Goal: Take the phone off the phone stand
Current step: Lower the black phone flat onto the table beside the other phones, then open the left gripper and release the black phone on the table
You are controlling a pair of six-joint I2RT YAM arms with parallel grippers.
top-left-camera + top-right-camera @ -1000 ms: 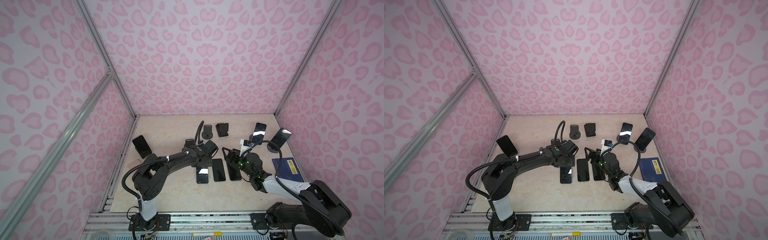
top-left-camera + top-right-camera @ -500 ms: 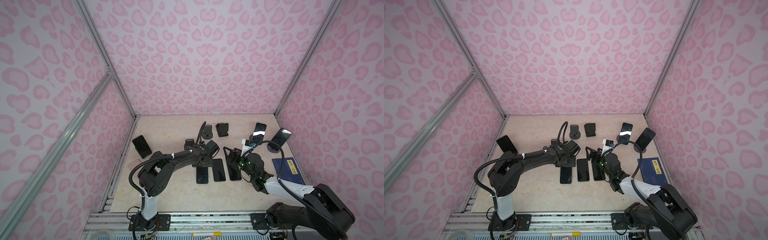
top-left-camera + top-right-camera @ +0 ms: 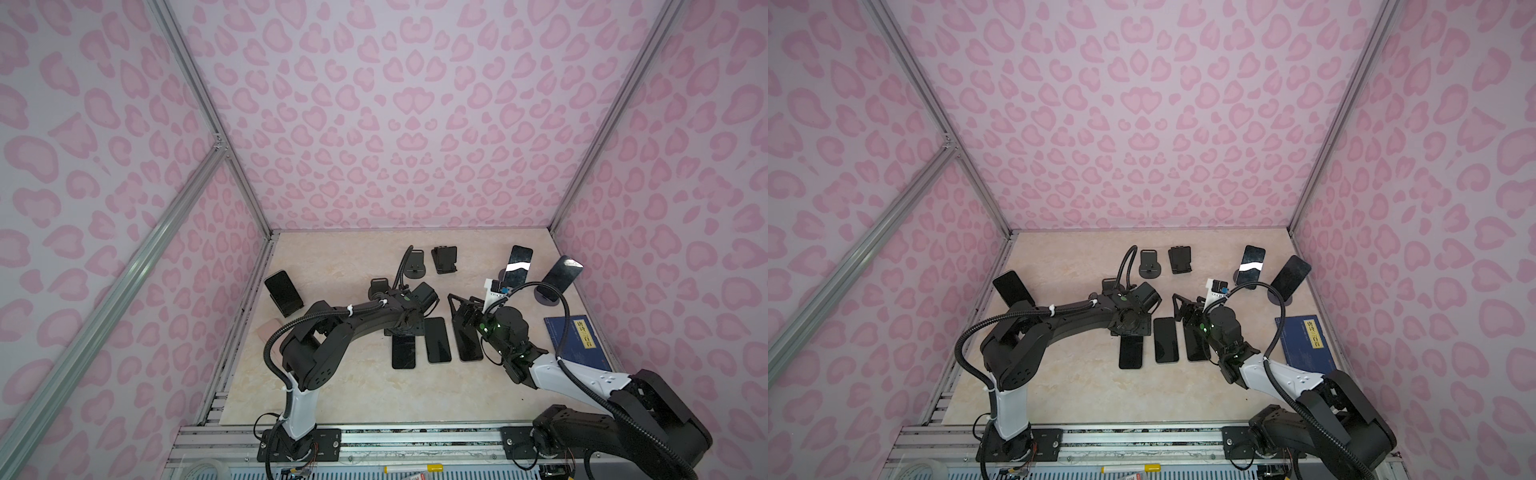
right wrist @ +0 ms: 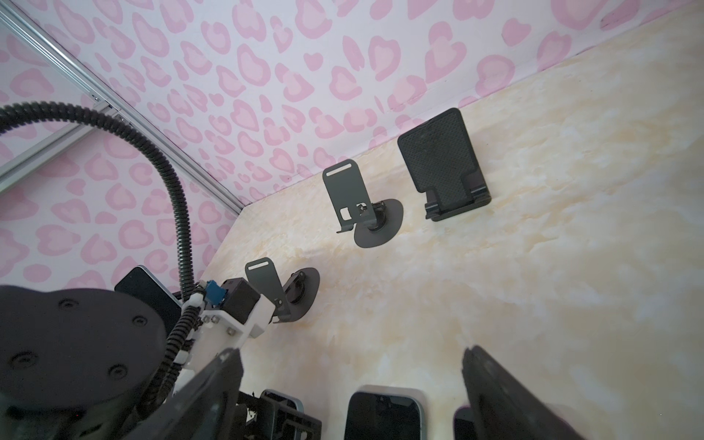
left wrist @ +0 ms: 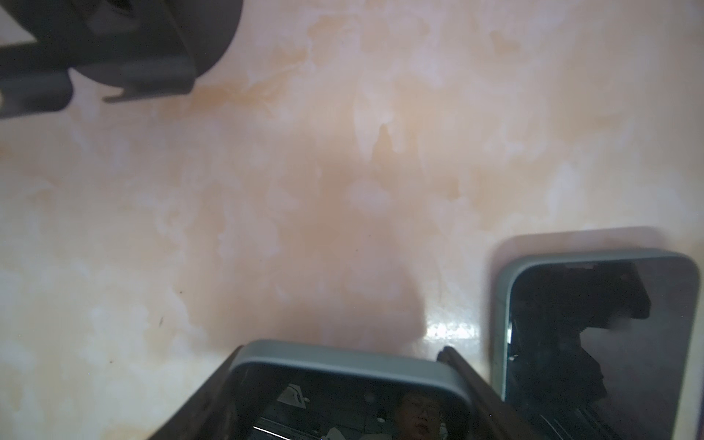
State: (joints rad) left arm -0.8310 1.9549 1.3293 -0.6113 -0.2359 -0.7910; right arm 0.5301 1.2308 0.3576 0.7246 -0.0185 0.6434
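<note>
While the left gripper (image 5: 341, 352) is clamped across the far end of the black grey-cased phone (image 5: 343, 400), the phone's long axis runs back toward the beige table's (image 5: 343, 190) near edge.

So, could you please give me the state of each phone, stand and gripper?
Left gripper: fingers shut on leftmost flat phone.
Right gripper: open, empty.
Middle flat phone: lying flat.
Right flat phone: lying flat.
Left-side phone: on stand.
Back phone: on stand.
Far-right phone: on stand.
Back round-base stand: empty.
Folding stand: empty.
Stand by left arm: empty.
</note>
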